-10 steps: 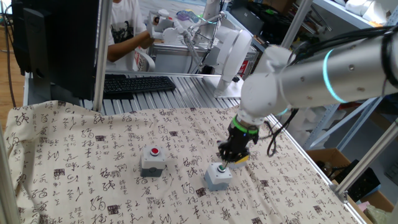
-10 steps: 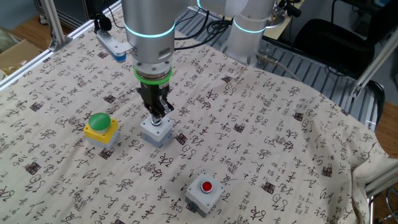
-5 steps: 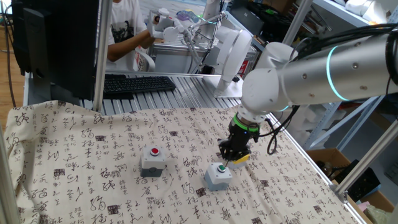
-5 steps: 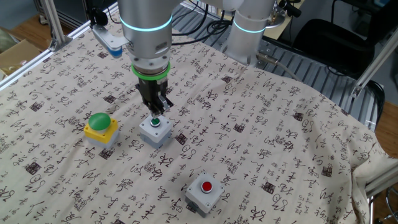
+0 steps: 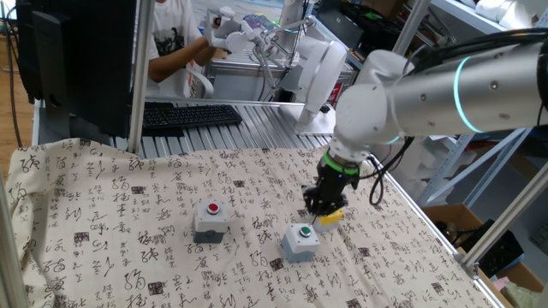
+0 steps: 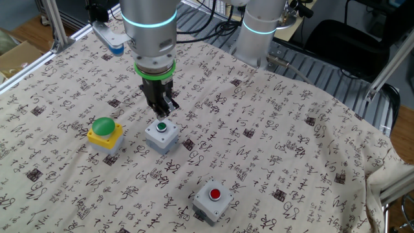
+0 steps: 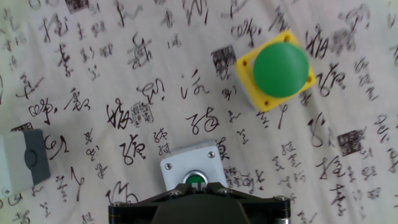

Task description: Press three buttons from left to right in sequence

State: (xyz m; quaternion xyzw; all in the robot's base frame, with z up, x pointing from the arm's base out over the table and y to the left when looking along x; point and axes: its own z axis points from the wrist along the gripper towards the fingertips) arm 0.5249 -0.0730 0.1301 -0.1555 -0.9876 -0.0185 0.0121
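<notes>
The grey box with the red button (image 5: 211,218) stands on the left in one fixed view; it also shows in the other fixed view (image 6: 212,199). The grey box with the green button (image 5: 300,241) is in the middle (image 6: 162,133) (image 7: 194,169). The yellow box with the green domed cap (image 6: 105,131) (image 7: 273,70) is mostly hidden behind the hand in the first fixed view (image 5: 332,219). My gripper (image 6: 163,112) (image 5: 323,208) hangs just above the far edge of the middle box, not touching it, its fingertips together. In the hand view the gripper (image 7: 197,185) sits over the green button.
A patterned cloth (image 6: 291,149) covers the table. The edge of a grey box (image 7: 22,160) shows at the left of the hand view. A keyboard (image 5: 188,115), a monitor and a person are behind the table. Metal frame posts (image 5: 137,77) stand at its sides.
My gripper has lifted off the middle box's green button, which it covered a second ago, and drifted slightly away. The boxes have not moved.
</notes>
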